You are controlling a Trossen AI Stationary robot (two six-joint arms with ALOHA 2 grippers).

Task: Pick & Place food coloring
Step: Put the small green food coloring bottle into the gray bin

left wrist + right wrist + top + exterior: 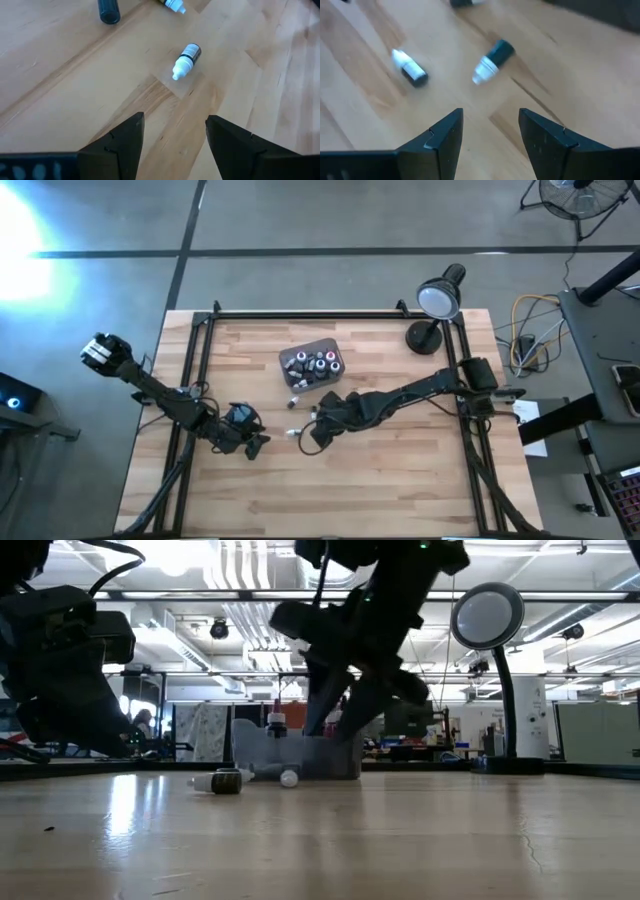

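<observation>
Loose food coloring bottle (491,61) lies before the unclenched right gripper (487,132); left gripper (175,137) likewise spread, empty.

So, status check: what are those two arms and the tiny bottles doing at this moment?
Right pincer open, above two loose white-capped dark bottles. Left pincer open, idle at table's left. No obstruction seen.
</observation>
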